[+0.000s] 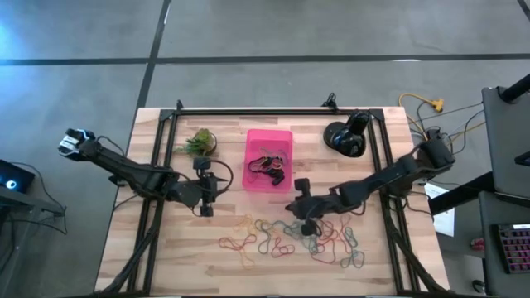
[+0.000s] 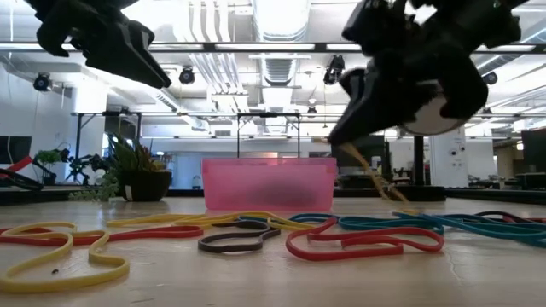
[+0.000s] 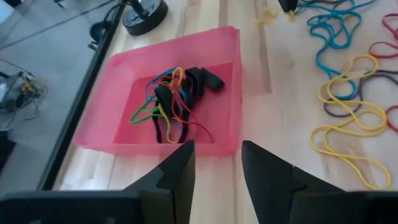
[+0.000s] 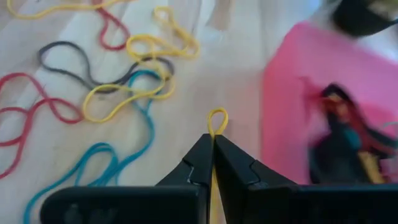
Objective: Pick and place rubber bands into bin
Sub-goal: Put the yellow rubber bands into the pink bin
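Note:
The pink bin [image 1: 269, 137] sits mid-table with a tangle of rubber bands [image 3: 177, 99] inside. Many loose rubber bands [image 1: 286, 238] lie on the wood toward the near edge. My right gripper [image 4: 213, 144] hovers above the table between those bands and the bin's near right corner, shut on a yellow rubber band [image 4: 217, 121]. In the low view the gripper [image 2: 339, 138] is well above the table. My left gripper [image 3: 217, 167] is open beside the bin's left wall [image 3: 161, 146], holding nothing. My right gripper pinches one yellow rubber band between its two fingertips [image 4: 202, 155]. A small loop of the band [image 4: 217, 119] sticks out past the tips. The remainder [image 2: 375, 179] hangs slanting below the fingers toward the table; whether its lower end touches the wood, I cannot tell.
A small potted plant [image 1: 197, 142] stands left of the bin and a round black object [image 1: 346, 137] right of it. Black frame rails [image 1: 273, 110] run along the far side and both sides of the table. Bare wood lies left of the loose bands.

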